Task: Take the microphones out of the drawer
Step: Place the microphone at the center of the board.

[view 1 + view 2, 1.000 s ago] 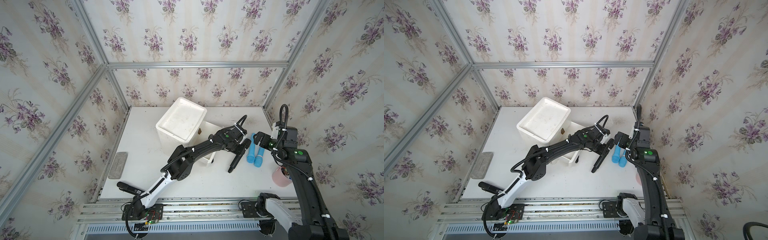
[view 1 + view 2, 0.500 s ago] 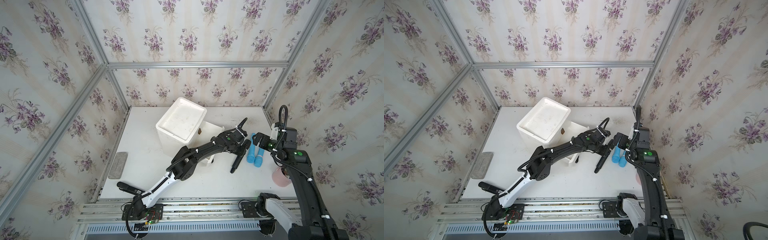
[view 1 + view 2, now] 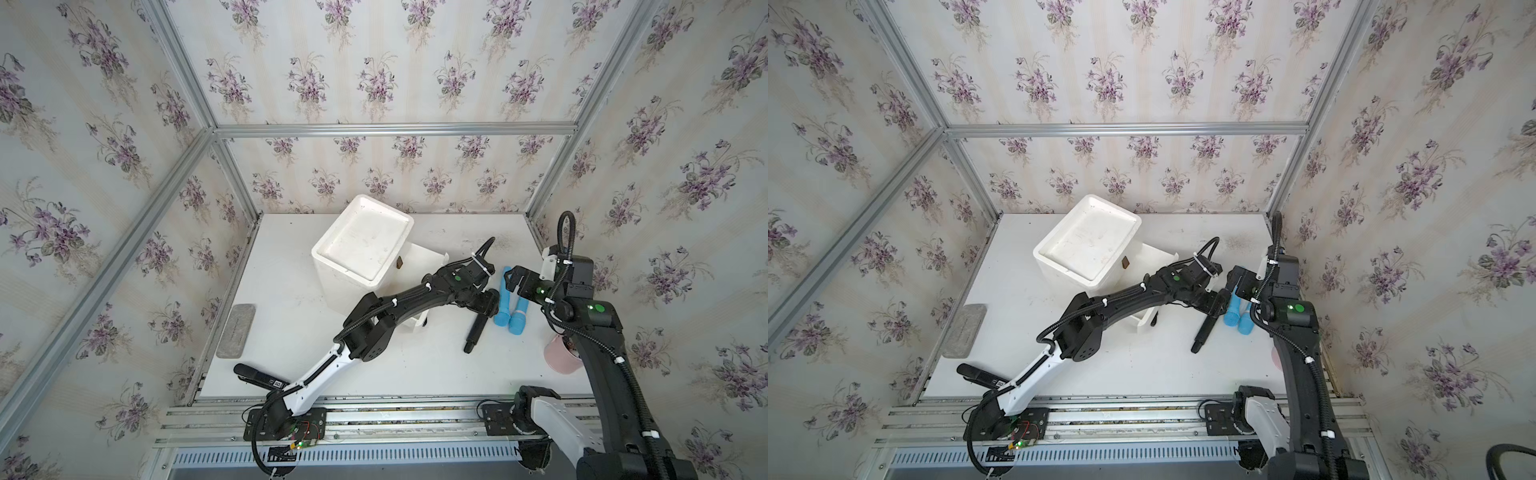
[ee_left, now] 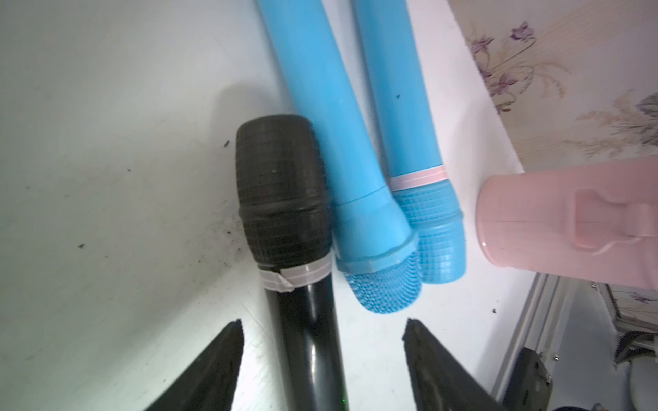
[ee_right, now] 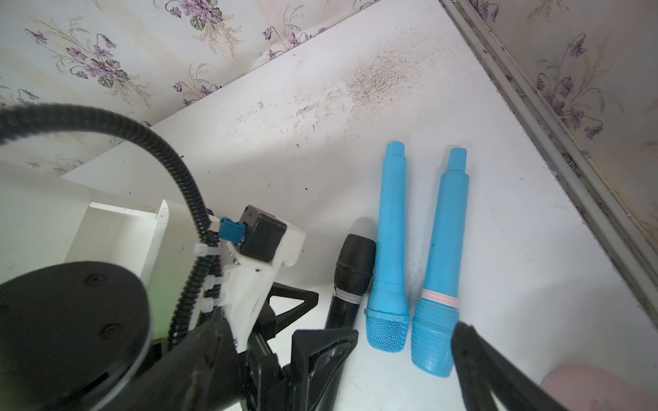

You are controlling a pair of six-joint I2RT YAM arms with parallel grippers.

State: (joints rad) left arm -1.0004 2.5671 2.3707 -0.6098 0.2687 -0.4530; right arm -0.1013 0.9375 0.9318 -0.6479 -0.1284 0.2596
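Hiding the head of the black microphone: left claw.

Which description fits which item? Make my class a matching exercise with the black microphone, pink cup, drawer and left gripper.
Things: 1 black microphone; 2 pink cup; 3 drawer; 4 left gripper.
Descriptions: A by the right arm; B jaws open; C lying on the table beside the blue microphones; D pulled out of the white cabinet.
Pairs: 1-C, 2-A, 3-D, 4-B.
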